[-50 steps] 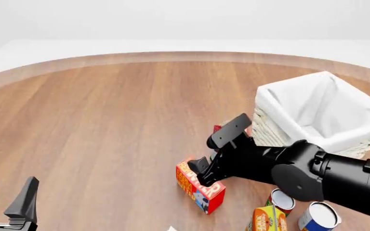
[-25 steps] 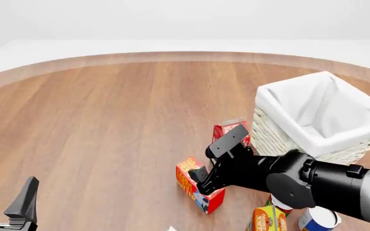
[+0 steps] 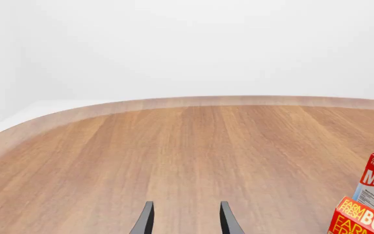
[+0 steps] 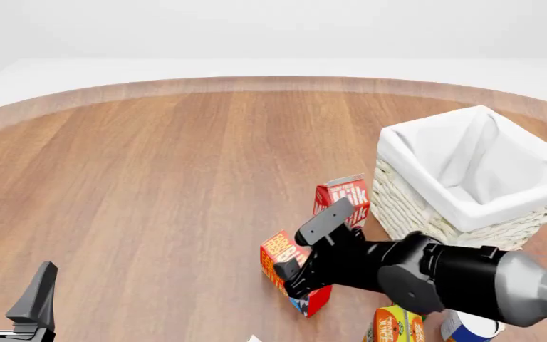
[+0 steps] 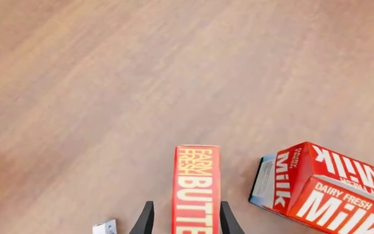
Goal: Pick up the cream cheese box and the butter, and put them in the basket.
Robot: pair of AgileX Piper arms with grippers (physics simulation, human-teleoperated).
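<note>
Red card, the butter (image 5: pixel 196 187) lay on the wooden worktop (image 4: pixel 159 178) between the right gripper (image 5: pixel 185 222) fingers (spread, not squeezing yet). It looked light and stiff; hold its long sides. Farther off stood the basket (image 4: pixel 402 203).

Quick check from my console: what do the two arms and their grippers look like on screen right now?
The right arm is glossy black nearest the gripper, with a grey cylindrical link behind. The right gripper is matte black with blocky housing. The left gripper shows two dark, tapered, flat fingers. No cables or markings are visible.
</note>
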